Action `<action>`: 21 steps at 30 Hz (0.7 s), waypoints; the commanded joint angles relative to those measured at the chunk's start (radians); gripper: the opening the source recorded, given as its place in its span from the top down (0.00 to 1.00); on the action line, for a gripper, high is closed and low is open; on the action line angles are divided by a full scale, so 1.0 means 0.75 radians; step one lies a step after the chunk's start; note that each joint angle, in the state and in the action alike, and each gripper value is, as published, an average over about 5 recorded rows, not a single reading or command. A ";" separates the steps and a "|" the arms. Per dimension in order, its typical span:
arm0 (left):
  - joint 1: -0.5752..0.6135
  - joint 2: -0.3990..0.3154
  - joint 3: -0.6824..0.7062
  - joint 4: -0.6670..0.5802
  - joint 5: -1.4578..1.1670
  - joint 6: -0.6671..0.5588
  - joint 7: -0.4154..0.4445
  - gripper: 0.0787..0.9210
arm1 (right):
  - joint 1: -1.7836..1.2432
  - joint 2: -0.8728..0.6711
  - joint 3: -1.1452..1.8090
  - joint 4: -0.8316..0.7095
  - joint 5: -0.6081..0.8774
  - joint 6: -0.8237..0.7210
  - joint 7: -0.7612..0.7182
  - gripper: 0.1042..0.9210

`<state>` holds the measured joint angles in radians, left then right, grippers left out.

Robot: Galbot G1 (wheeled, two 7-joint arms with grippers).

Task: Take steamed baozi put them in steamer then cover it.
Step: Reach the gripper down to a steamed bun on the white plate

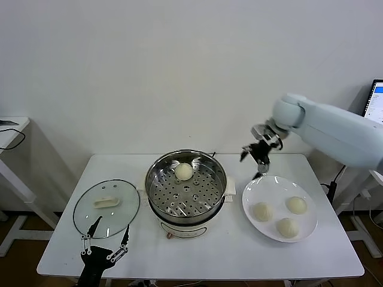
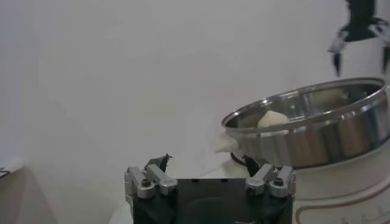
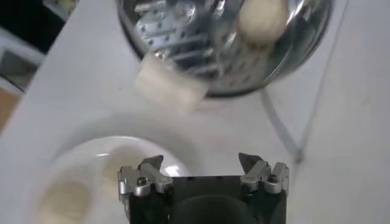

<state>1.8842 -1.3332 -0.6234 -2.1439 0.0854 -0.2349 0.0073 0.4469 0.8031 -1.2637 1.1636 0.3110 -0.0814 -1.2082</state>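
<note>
On the white table (image 1: 197, 251) the steamer (image 1: 186, 186) stands upright at the middle, a round shiny steel pot on a white base with its mouth open to the ceiling and a perforated tray inside; one baozi (image 1: 184, 171), smooth, domed and cream-white, rests on the tray at the far side of the pot, and shows over the rim in the left wrist view (image 2: 272, 118); just to the robot's left of the pot the cover (image 1: 106, 208) lies flat on the table, a round clear glass lid with a metal rim, its cream oblong handle (image 1: 106, 202) on top with the long axis running roughly left to right; to the robot's right of the pot sits a flat white plate (image 1: 279, 207) with three more buns, one toward the steamer (image 1: 262, 211), one farther right (image 1: 296, 204) and one at the near side (image 1: 287, 227), each apart from the others; the right gripper (image 1: 259, 156) hangs in the air above the plate's far rim, close beside the steamer, pointing down, its dark fingers spread well apart and holding nothing, as the right wrist view also shows (image 3: 201, 163); the left gripper (image 1: 107, 234) is held well above the table's near edge, over the cover's near rim, its two thin fingers wide apart and empty, which the left wrist view bears out (image 2: 207, 164).
</note>
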 commanded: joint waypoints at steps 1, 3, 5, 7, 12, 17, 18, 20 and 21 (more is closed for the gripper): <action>0.005 -0.002 0.000 0.005 0.004 -0.005 -0.002 0.12 | -0.170 -0.133 -0.070 0.028 0.047 -0.147 0.056 0.12; 0.007 -0.002 0.006 0.010 0.011 -0.007 -0.002 0.12 | -0.199 -0.130 -0.050 0.026 0.029 -0.147 0.070 0.12; 0.009 -0.004 0.016 0.015 0.020 -0.011 -0.003 0.12 | -0.224 -0.126 -0.036 0.023 0.016 -0.148 0.085 0.12; 0.012 -0.006 0.024 0.018 0.028 -0.014 -0.004 0.12 | -0.249 -0.121 -0.020 0.017 0.002 -0.147 0.102 0.12; 0.013 -0.009 0.032 0.018 0.033 -0.016 -0.006 0.12 | -0.306 -0.101 0.030 -0.018 -0.038 -0.127 0.146 0.12; 0.013 -0.008 0.030 0.020 0.033 -0.017 -0.007 0.12 | -0.332 -0.072 0.053 -0.045 -0.054 -0.110 0.189 0.12; 0.013 -0.008 0.030 0.021 0.033 -0.018 -0.008 0.12 | -0.335 -0.065 0.055 -0.049 -0.055 -0.108 0.196 0.12; 0.013 -0.008 0.030 0.022 0.035 -0.020 -0.008 0.12 | -0.340 -0.051 0.057 -0.059 -0.056 -0.101 0.215 0.12; 0.013 -0.008 0.029 0.023 0.039 -0.022 -0.009 0.12 | -0.342 -0.045 0.058 -0.063 -0.056 -0.098 0.224 0.12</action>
<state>1.8940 -1.3392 -0.6048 -2.1286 0.1076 -0.2476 0.0018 0.2356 0.7617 -1.2367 1.1325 0.2821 -0.1522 -1.0887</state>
